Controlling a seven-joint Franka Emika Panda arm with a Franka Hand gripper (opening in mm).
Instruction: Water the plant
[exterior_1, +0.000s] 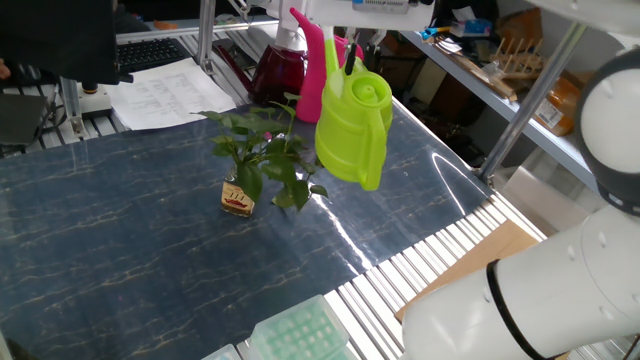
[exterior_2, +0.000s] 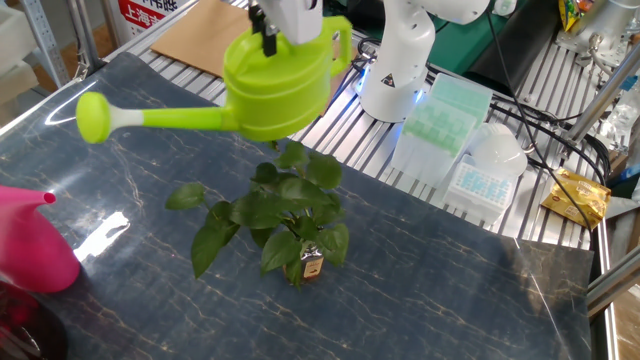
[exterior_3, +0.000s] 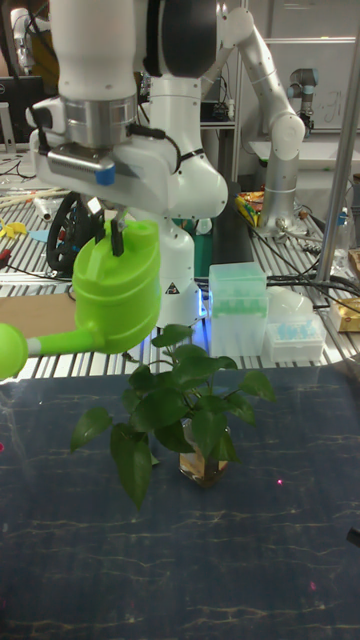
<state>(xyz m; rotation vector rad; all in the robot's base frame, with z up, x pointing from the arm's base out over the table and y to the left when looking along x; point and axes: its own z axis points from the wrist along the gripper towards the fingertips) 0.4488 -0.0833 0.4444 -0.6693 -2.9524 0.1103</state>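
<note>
Tall fixed view is showing the gripper (exterior_3: 118, 236) pinching the green watering can (exterior_3: 118, 295) above the plant (exterior_3: 185, 405); its bottle label (exterior_1: 237, 202), red and yellow, is unreadable.

Bright light is coming down from above, and it is making shiny white streaks on the dark worktop (exterior_1: 120, 240), most of all near its far edge in one fixed view and beside the pink watering can (exterior_2: 30, 250) in the other. The lime green watering can (exterior_2: 275, 90) is glowing very bright and looking a little washed out, while the plant (exterior_3: 185, 405) is casting only a soft, faint shadow under its leaves. The big white robot arm (exterior_1: 560, 290) close to the camera is looking blurry, and the tall fixed view is looking darker low down on the worktop.
</note>
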